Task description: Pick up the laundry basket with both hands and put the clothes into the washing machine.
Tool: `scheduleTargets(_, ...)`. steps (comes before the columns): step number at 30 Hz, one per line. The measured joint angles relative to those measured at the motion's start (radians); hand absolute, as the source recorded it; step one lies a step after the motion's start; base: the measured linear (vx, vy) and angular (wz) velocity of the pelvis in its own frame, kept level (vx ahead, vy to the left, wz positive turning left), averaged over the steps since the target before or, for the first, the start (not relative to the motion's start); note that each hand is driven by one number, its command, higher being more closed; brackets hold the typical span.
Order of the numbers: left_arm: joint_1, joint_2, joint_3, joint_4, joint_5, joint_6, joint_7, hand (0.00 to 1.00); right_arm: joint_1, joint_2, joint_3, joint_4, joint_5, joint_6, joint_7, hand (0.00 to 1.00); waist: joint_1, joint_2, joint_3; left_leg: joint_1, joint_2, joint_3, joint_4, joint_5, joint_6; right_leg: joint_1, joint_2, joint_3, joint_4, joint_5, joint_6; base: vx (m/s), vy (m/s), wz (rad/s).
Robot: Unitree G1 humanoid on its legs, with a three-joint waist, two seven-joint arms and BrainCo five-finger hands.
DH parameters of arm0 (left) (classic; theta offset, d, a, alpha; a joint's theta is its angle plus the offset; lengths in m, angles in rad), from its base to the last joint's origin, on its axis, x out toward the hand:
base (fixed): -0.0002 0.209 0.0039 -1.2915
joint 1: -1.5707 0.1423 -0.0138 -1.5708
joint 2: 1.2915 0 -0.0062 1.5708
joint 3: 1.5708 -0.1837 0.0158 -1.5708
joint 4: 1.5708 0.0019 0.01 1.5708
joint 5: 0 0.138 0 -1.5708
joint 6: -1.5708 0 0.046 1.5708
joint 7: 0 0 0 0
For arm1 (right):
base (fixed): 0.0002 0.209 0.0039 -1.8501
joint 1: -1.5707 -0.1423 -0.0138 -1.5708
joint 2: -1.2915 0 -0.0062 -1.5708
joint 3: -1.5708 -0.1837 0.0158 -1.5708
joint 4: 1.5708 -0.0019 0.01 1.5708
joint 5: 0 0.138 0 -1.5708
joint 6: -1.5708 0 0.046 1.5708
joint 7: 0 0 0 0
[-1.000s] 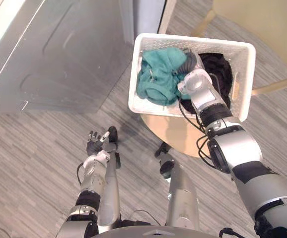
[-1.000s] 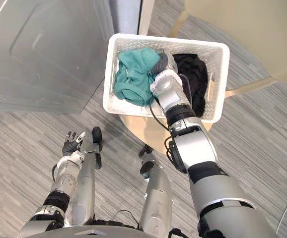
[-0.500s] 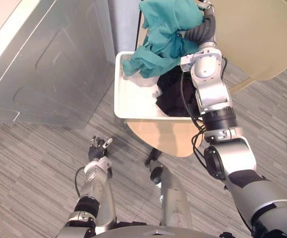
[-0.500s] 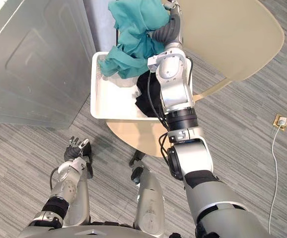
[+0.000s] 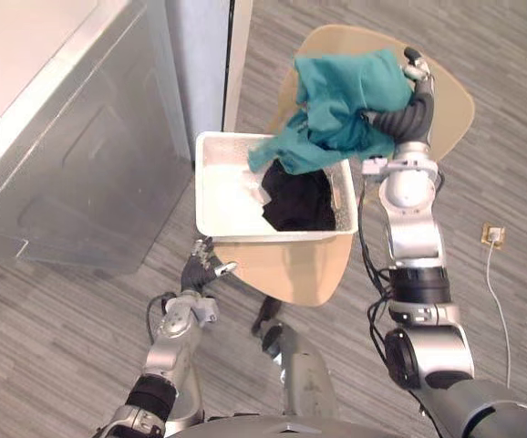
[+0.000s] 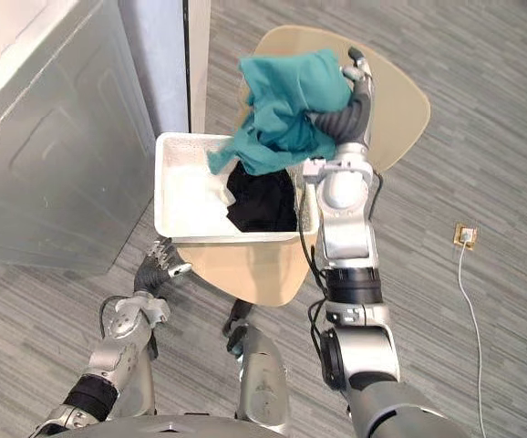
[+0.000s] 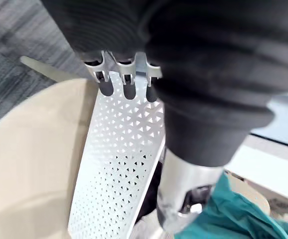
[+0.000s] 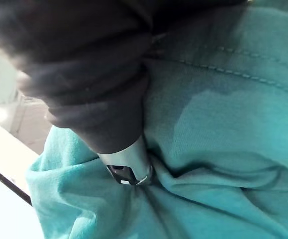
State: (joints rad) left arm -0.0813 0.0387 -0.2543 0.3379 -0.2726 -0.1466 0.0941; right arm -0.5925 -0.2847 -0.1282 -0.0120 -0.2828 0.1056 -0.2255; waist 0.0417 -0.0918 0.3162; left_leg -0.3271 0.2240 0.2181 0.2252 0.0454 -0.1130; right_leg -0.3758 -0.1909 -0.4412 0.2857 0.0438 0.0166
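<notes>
A white perforated laundry basket (image 5: 227, 187) stands on the beige seat of a chair. A black garment (image 5: 295, 201) lies in its right half. My right hand (image 5: 416, 78) is raised above the basket's far right corner, shut on a teal garment (image 5: 341, 109) that hangs clear of the basket; the thumb (image 8: 129, 167) is buried in the cloth. My left hand (image 5: 200, 272) hovers open by the basket's near left corner. In the left wrist view its straight fingers (image 7: 126, 87) point along the basket's wall (image 7: 119, 164).
The grey metal washing machine (image 5: 63, 164) fills the left side, close to the basket. The chair's beige backrest lies behind my right hand. A floor socket (image 5: 493, 235) with a white cable sits on the striped grey floor at right.
The camera has shifted. My right hand lifted the teal garment out of the basket and carried it up. My left hand rose toward the basket's near left corner.
</notes>
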Motion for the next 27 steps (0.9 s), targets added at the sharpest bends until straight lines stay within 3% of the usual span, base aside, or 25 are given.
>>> scheduleTargets(4, 0.001, 0.026, -0.035, -0.151, 0.110, 0.004, -0.017, 0.00, 0.123, 0.001, 0.004, -0.090, 0.001, -0.035, 0.054, 1.00, -0.018, 0.002, -0.054, 0.053, -0.012, 0.012, -0.003, -0.014, -0.002, 0.045, -0.006, 0.018, -0.005, 0.000, 0.006, 0.10, 0.035, -0.06)
scheduleTargets(8, -0.013, 0.042, -0.046, -0.243, 0.180, -0.014, -0.042, 0.00, 0.227, -0.003, 0.015, -0.152, 0.011, -0.076, 0.126, 1.00, -0.035, 0.013, -0.147, 0.127, -0.020, 0.058, -0.029, -0.035, 0.001, 0.101, 0.004, 0.054, -0.066, 0.014, 0.032, 0.07, 0.056, -0.28)
scheduleTargets(17, -0.165, 0.067, -0.191, -0.156, 0.387, -0.013, -0.085, 0.00, 0.316, -0.058, 0.128, -0.256, 0.141, -0.132, 0.265, 1.00, -0.078, 0.038, -0.231, 0.228, -0.041, 0.141, -0.091, -0.040, 0.007, 0.192, 0.029, 0.126, -0.238, 0.111, 0.051, 0.01, 0.049, -0.24)
scheduleTargets(25, -0.165, 0.066, -0.234, -0.122, 0.395, -0.008, -0.124, 0.00, 0.359, -0.114, 0.161, -0.257, 0.198, -0.132, 0.315, 1.00, -0.079, 0.046, -0.267, 0.264, -0.043, 0.155, -0.108, -0.044, 0.005, 0.240, 0.042, 0.136, -0.301, 0.136, 0.056, 0.00, 0.016, -0.06)
scheduleTargets(27, -0.191, 0.060, -0.261, -0.075, 0.394, 0.012, -0.126, 0.00, 0.370, -0.116, 0.169, -0.269, 0.200, -0.130, 0.327, 1.00, -0.082, 0.057, -0.284, 0.264, -0.044, 0.155, -0.109, -0.044, 0.004, 0.242, 0.042, 0.138, -0.306, 0.136, 0.056, 0.00, 0.000, 0.00)
